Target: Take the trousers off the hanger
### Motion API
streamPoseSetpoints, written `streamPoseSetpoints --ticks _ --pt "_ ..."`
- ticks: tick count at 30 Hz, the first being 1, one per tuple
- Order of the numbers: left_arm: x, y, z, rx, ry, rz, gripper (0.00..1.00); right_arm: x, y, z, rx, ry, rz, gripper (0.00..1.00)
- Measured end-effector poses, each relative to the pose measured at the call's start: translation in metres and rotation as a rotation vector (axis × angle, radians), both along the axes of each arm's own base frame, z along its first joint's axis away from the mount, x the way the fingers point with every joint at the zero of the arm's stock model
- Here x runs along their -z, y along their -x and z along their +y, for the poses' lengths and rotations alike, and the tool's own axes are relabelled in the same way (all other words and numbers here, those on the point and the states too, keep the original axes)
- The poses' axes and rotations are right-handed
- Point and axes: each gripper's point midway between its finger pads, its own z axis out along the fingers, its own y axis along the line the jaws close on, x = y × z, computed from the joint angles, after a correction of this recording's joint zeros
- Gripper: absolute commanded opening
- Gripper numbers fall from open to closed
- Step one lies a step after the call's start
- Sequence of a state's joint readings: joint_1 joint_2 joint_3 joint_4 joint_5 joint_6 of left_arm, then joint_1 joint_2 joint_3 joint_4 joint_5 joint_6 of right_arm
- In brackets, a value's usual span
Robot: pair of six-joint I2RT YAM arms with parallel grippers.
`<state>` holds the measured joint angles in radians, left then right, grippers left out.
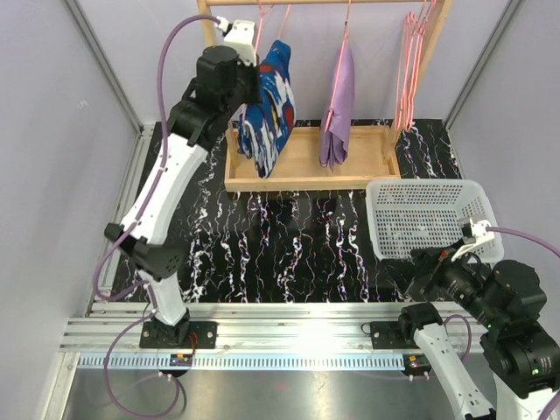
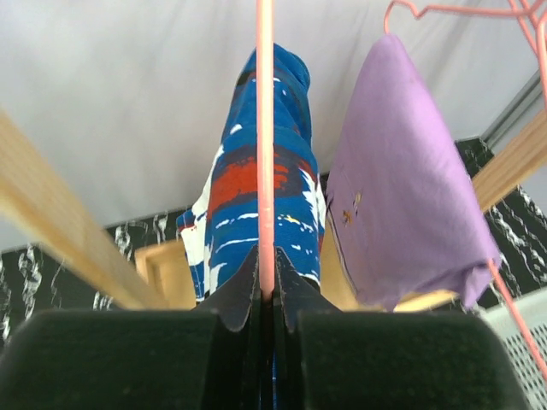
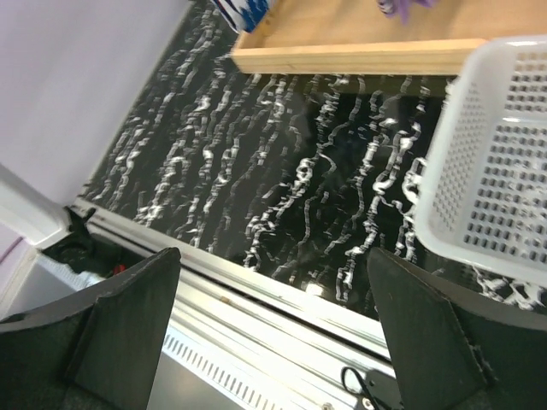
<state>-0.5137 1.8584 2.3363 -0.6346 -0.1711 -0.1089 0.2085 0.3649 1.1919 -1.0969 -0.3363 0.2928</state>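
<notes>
Left gripper (image 2: 266, 286) pinched tight on the thin pink hanger (image 2: 265, 128) that carries the blue patterned trousers (image 2: 244, 184), probably to steady or lift it off the wooden rack (image 1: 306, 175). Lilac trousers (image 2: 402, 188) hang just beside. Right gripper (image 3: 273, 290) spread wide, empty, high by the white basket (image 3: 496, 171), likely the drop spot.

Bright, even light; rail glare—foreground blurred
</notes>
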Motion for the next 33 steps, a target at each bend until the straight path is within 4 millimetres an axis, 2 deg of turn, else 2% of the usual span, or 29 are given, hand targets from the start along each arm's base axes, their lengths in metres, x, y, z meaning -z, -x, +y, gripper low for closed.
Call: streamPoseSetpoints --ticks 2,8,11,15,19,24,28,31,33 --pt "0.0 0.015 0.01 -0.009 -0.002 0.022 0.0 -0.007 0.003 0.006 -0.04 -0.016 -0.024 0.99" --pt "-0.018 0.063 0.036 -0.025 0.035 0.032 0.0 -0.044 0.017 0.026 -0.193 -0.055 -0.135 1.0" --pt "-0.021 0.088 0.049 -0.03 0.058 0.056 0.0 -0.063 0.015 0.033 -0.243 -0.068 -0.173 1.0" --pt "-0.019 0.119 0.064 -0.047 0.112 0.087 0.0 -0.088 -0.001 0.053 -0.34 -0.121 -0.165 1.0" --pt "-0.004 0.166 0.08 -0.082 0.167 0.137 0.0 -0.103 -0.034 0.082 -0.449 -0.188 -0.083 0.99" --pt "0.017 0.219 0.086 -0.079 0.194 0.209 0.0 -0.107 -0.072 0.114 -0.516 -0.214 -0.011 0.95" --pt "0.027 0.234 0.086 -0.119 0.192 0.25 0.0 -0.103 -0.092 0.134 -0.488 -0.189 0.01 0.91" --pt "0.036 0.236 0.076 -0.158 0.172 0.272 0.0 -0.097 -0.083 0.157 -0.497 -0.139 -0.013 0.9" --pt "0.041 0.238 0.063 -0.165 0.16 0.279 0.0 -0.093 -0.065 0.176 -0.536 -0.095 -0.039 0.87"
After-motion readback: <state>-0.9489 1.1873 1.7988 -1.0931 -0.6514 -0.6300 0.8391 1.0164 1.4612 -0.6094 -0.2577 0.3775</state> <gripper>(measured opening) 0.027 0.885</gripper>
